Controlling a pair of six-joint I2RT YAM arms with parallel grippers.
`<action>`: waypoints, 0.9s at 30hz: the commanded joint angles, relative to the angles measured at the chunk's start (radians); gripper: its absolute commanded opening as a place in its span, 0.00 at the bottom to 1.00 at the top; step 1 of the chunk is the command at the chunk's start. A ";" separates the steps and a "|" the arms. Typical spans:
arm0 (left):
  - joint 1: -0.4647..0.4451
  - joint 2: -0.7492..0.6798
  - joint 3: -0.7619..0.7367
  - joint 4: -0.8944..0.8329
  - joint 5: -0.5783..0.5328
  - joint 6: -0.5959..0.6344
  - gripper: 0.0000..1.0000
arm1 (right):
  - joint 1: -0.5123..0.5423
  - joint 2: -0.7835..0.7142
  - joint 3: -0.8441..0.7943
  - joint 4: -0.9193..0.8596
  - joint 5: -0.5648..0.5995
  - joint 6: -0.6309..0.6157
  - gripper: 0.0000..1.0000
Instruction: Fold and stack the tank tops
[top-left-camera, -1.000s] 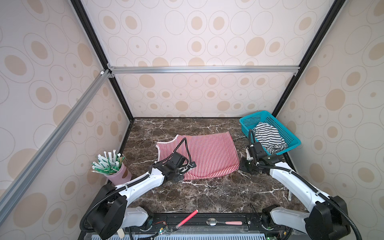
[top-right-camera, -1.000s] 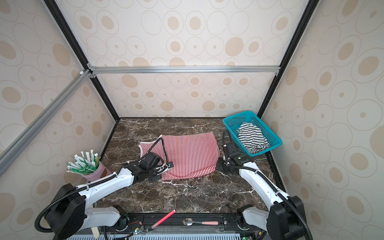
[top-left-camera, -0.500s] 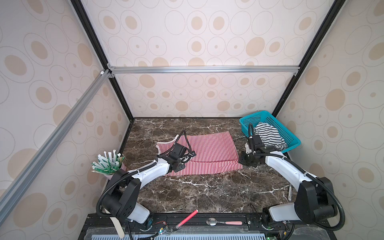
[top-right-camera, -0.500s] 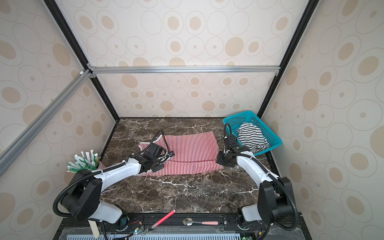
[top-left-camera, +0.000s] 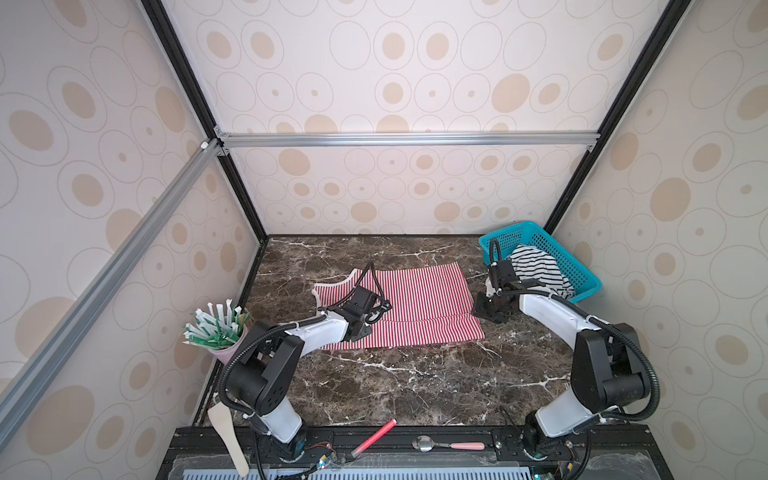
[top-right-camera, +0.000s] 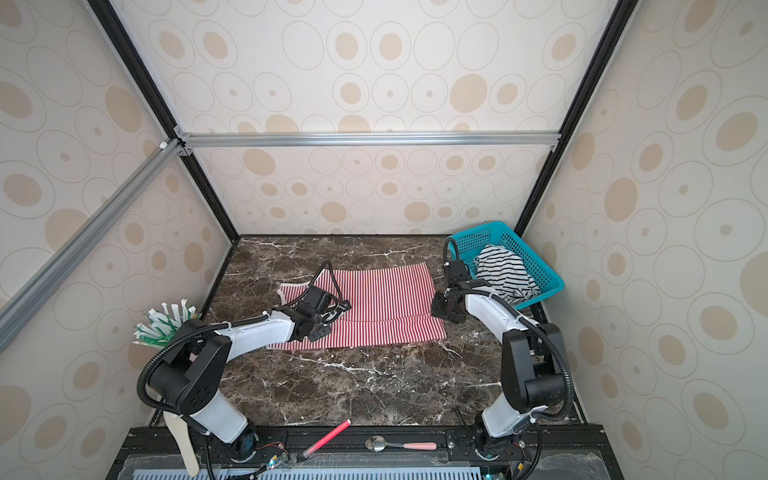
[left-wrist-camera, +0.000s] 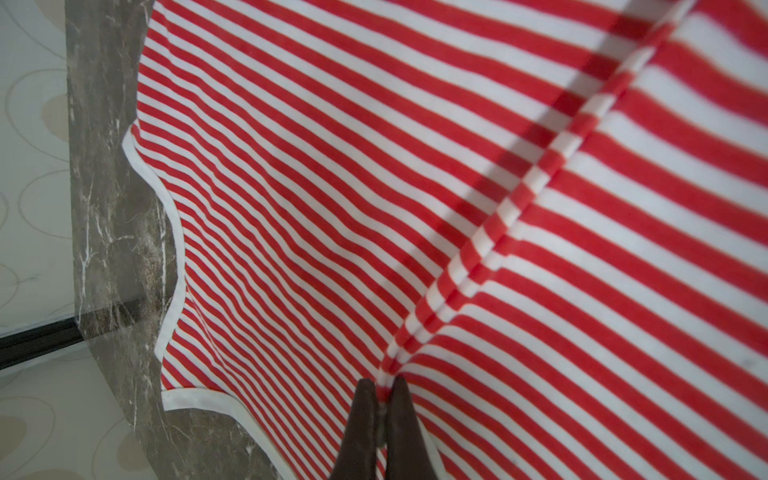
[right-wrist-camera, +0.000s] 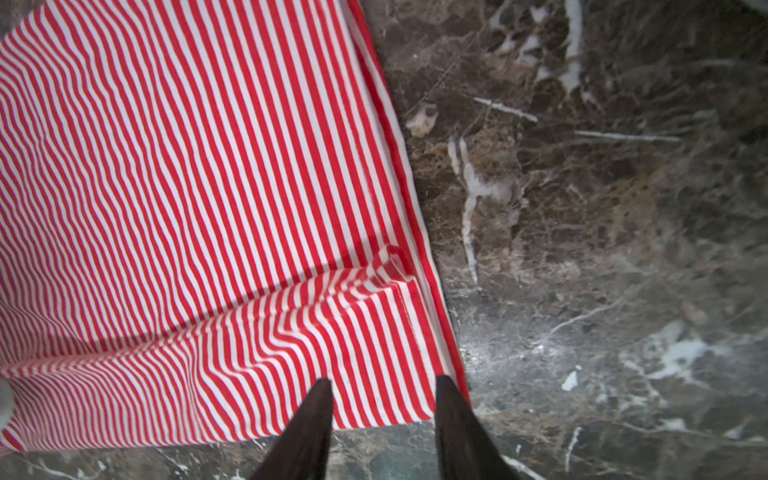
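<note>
The red-and-white striped tank top lies spread on the marble table, with a raised crease running across it between my two grippers. My left gripper is shut on a pinched fold of this top near its white-trimmed armhole. My right gripper stands open over the top's corner at its right edge, nothing between its fingers. A small puckered ridge sits just beyond it. The black-and-white striped tank top lies crumpled in the basket.
The teal mesh basket stands at the back right, close behind my right arm. A pink cup of green-and-white sticks is at the left wall. A red stick, a spoon and a wooden spatula lie along the front rail.
My right gripper has opened and let go of the red-and-white top's edge. Both grippers shifted slightly toward the back, leaving a crease across the cloth. The left gripper keeps its pinch.
</note>
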 joint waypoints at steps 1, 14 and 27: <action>0.011 0.000 0.027 0.044 -0.089 -0.056 0.27 | -0.005 -0.059 -0.017 -0.007 0.031 0.007 0.46; 0.012 -0.253 -0.193 0.032 -0.031 -0.050 0.45 | 0.116 -0.051 -0.168 0.129 -0.105 0.032 0.39; 0.083 -0.191 -0.247 0.144 0.018 -0.045 0.45 | 0.201 0.121 -0.078 0.177 -0.098 0.066 0.40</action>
